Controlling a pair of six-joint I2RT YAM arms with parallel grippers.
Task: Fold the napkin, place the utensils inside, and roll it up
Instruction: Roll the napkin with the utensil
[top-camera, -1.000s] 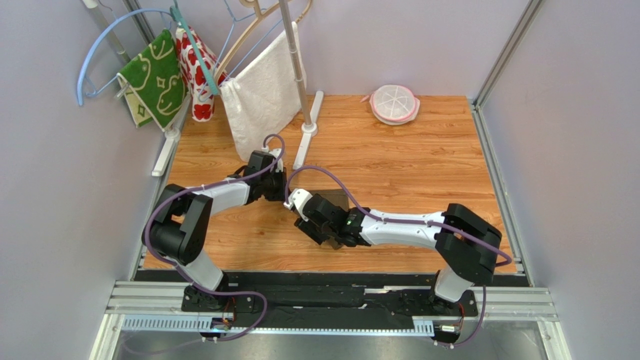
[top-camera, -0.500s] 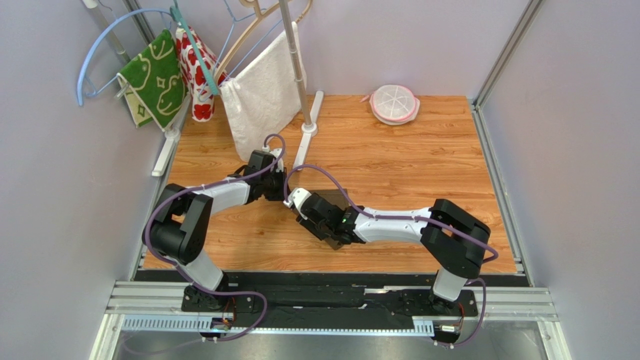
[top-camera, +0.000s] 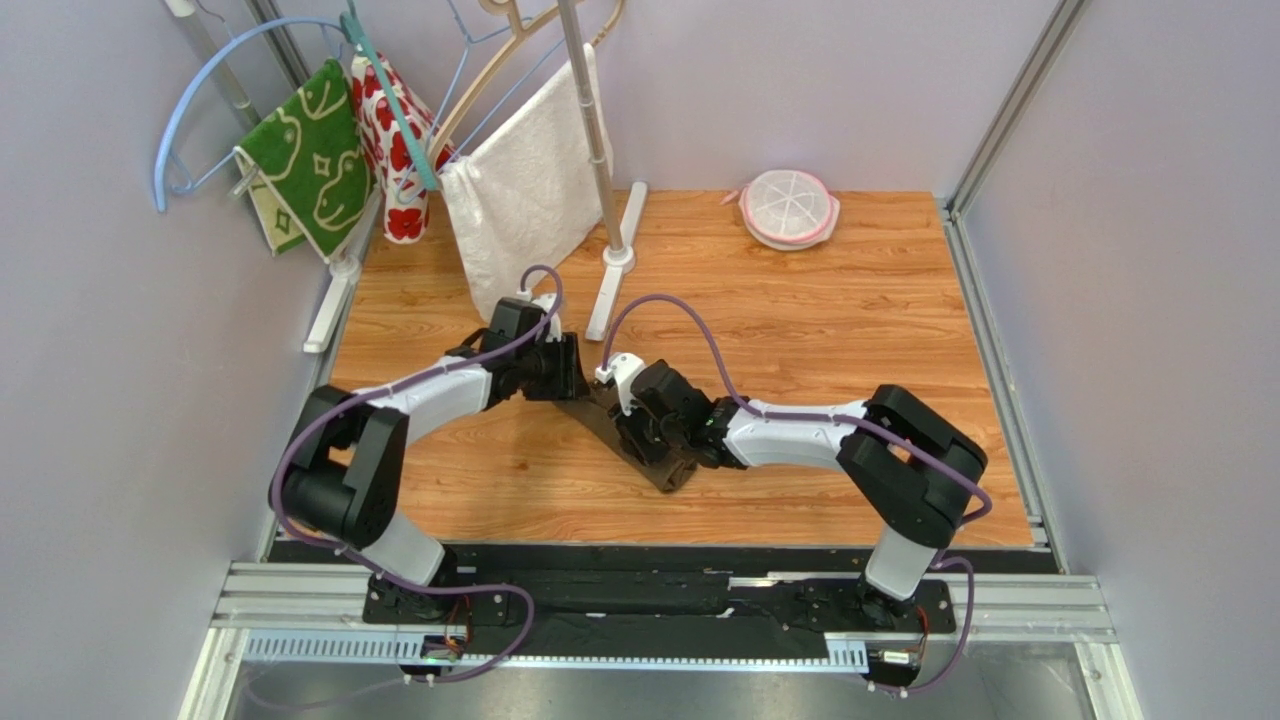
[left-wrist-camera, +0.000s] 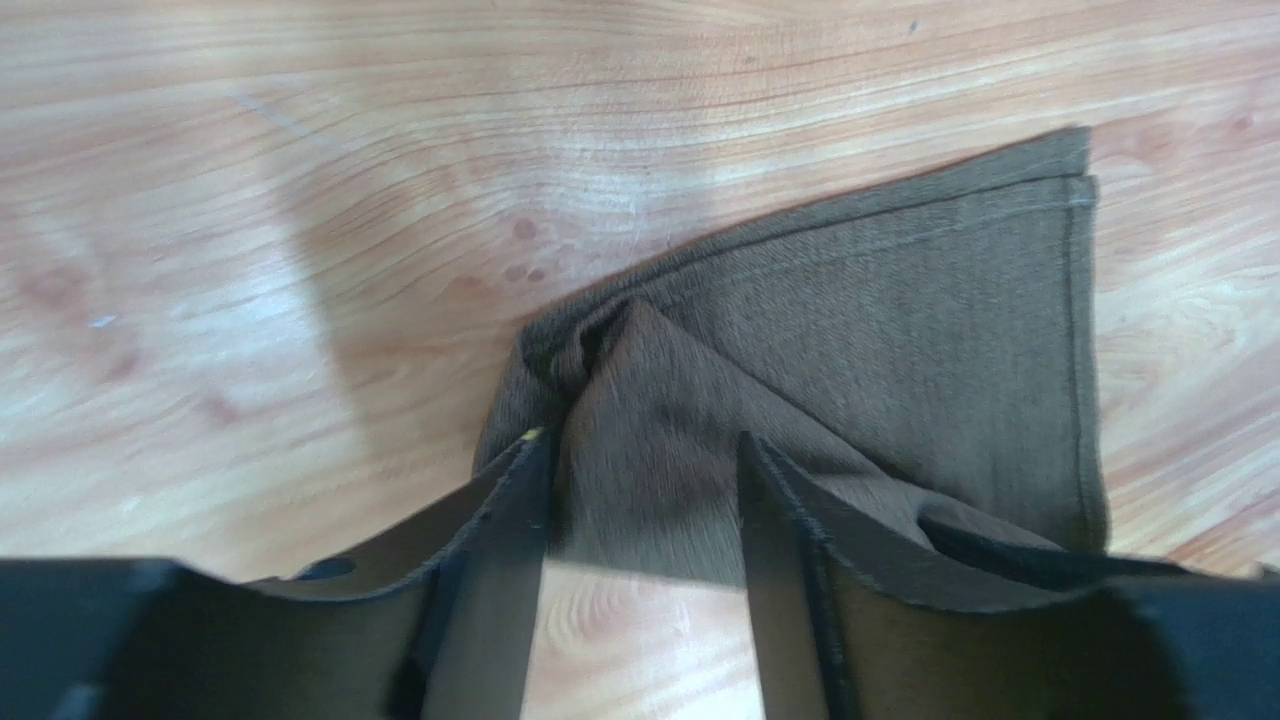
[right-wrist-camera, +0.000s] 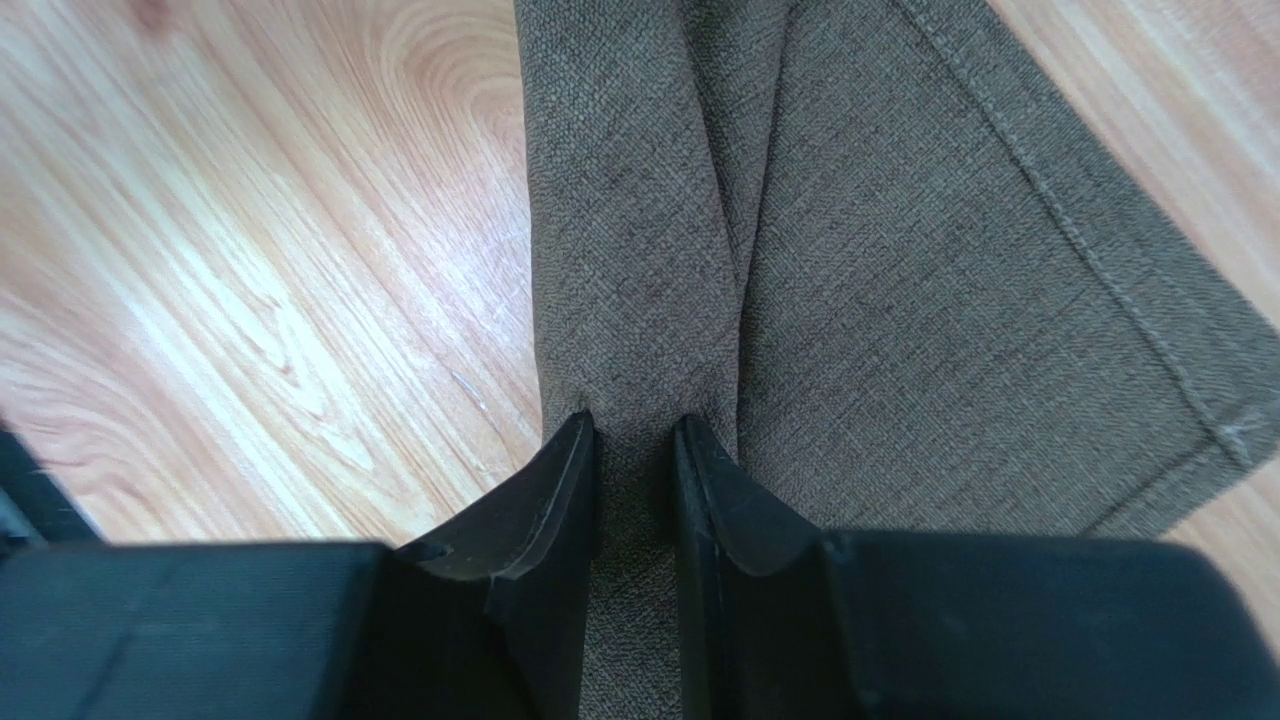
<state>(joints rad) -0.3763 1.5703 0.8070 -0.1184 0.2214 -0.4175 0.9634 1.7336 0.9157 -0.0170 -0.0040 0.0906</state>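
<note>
The dark brown napkin (top-camera: 663, 464) lies folded and bunched on the wooden table between the two arms, mostly hidden under them in the top view. My left gripper (top-camera: 583, 384) hovers at its left end. In the left wrist view the left gripper (left-wrist-camera: 639, 468) is open, its fingers astride a raised fold of the napkin (left-wrist-camera: 902, 330) without pinching it. My right gripper (top-camera: 637, 432) sits over the cloth's middle. In the right wrist view the right gripper (right-wrist-camera: 634, 438) has its jaws drawn close on a narrow ridge of the napkin (right-wrist-camera: 932, 300). The utensils are out of view.
At the back left a rack holds a white towel (top-camera: 526, 188), a green patterned cloth (top-camera: 313, 150) and a red patterned cloth (top-camera: 394, 143). Its pole stands on a white base (top-camera: 616, 255). A round pink and white lid (top-camera: 789, 207) lies at the back right.
My left gripper has opened and let go of the cloth. My right gripper has moved right and towards the back, and its jaws have narrowed onto a fold of the napkin.
</note>
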